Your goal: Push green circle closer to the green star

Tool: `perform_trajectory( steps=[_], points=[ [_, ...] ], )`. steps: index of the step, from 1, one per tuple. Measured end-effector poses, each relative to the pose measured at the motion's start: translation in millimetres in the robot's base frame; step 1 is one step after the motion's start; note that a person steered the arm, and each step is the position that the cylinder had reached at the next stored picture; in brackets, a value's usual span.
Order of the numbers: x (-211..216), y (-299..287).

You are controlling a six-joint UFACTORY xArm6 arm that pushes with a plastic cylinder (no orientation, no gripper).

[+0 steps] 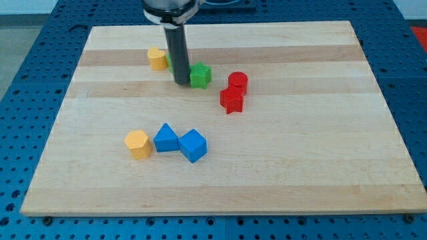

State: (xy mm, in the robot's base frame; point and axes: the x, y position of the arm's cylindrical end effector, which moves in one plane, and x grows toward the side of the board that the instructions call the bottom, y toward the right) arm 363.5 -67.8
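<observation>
The green star lies on the wooden board near the view's top centre. My tip rests on the board just left of it, close to or touching it. The green circle shows only as a thin green sliver at the rod's left edge. Most of it is hidden behind the rod. The rod stands between the two green blocks.
A yellow block lies just left of the green circle. A red circle and a red star lie to the right of the green star. A yellow hexagon, a blue triangle and a blue cube lie lower down.
</observation>
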Motion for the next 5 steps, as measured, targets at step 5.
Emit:
perform_trajectory(
  steps=[5],
  points=[
    [-21.4,27.6]
  ],
)
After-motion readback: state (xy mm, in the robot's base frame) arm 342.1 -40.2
